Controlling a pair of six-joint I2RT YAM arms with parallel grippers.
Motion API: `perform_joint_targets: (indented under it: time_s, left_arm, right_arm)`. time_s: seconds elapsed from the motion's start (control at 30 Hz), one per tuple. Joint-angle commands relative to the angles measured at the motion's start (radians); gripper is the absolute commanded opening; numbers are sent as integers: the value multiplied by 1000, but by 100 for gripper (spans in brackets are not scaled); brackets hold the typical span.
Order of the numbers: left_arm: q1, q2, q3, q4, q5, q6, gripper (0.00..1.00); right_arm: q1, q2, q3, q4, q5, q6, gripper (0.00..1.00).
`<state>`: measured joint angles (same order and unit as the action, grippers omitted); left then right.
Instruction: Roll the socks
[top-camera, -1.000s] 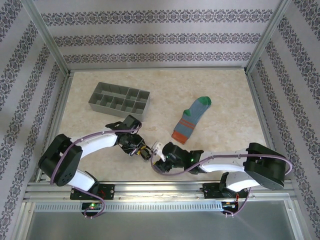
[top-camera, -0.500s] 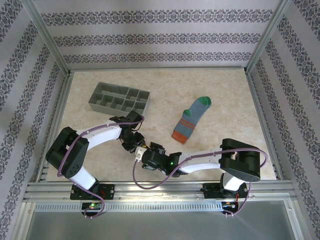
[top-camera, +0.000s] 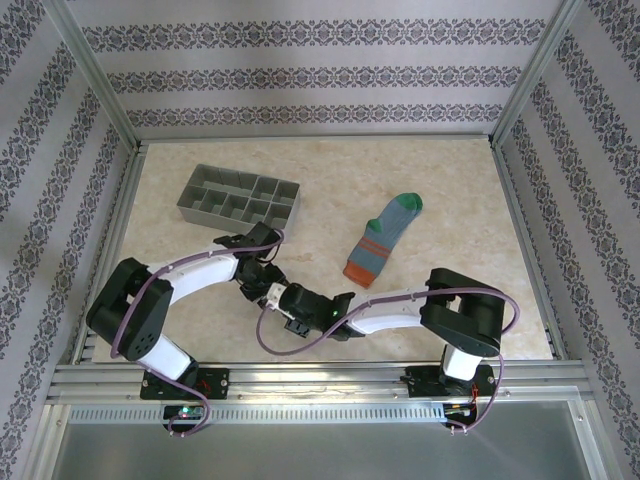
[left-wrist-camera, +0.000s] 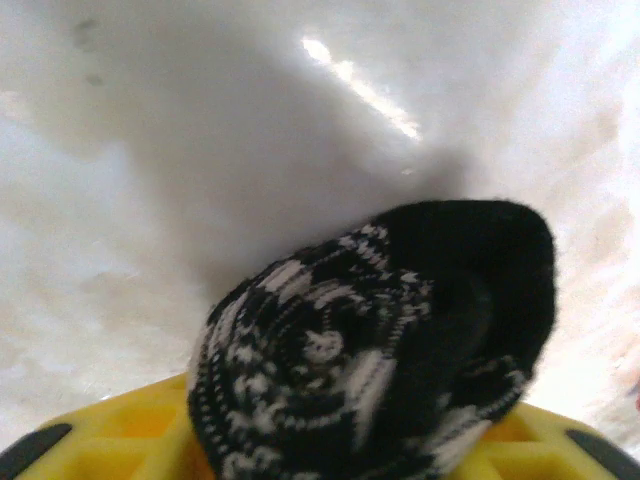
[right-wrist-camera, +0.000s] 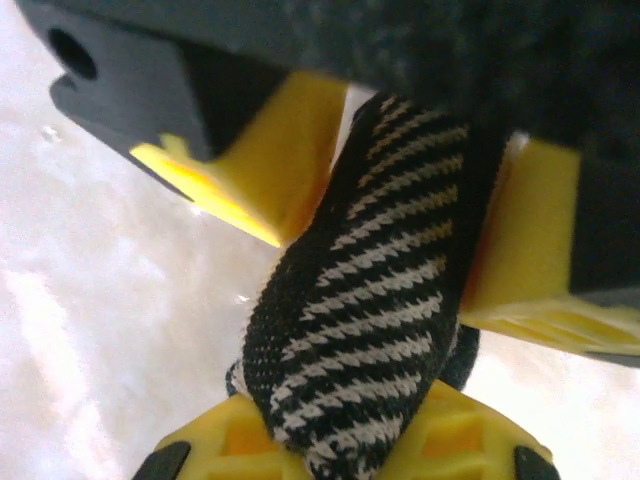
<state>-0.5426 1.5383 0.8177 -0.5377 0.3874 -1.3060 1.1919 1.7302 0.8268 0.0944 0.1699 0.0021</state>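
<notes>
A grey tray (top-camera: 240, 200) and the blue-grey sock (top-camera: 383, 238) are lying apart on the table (top-camera: 450, 180). The right gripper (right-wrist-camera: 345, 445) is pinching the striped sock (right-wrist-camera: 370, 300). The left gripper (top-camera: 266, 284) is straddling it, and I cannot tell whether it is gripping.

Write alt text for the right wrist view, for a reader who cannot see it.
A black-and-white striped sock stands mid-frame, its lower end pinched in the shut right gripper at the bottom edge. The left gripper sits above, its yellow fingers on either side of the sock, over a pale marbled table.
</notes>
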Motion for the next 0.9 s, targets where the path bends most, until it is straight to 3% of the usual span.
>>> perform_joint_targets:
  time_s: [0.0, 0.23, 0.87]
  left_arm:
    - [3, -84, -78, -15, -27, -29, 57]
    - [3, -196, -176, 218, -56, -81, 70]
    - [12, -54, -247, 509, -3, -131, 66]
  right_arm:
    - [-81, 41, -94, -122, -153, 161, 0]
    - [-157, 48, -165, -58, -322, 257, 0]
    - [-387, 227, -171, 87, -794, 523, 0]
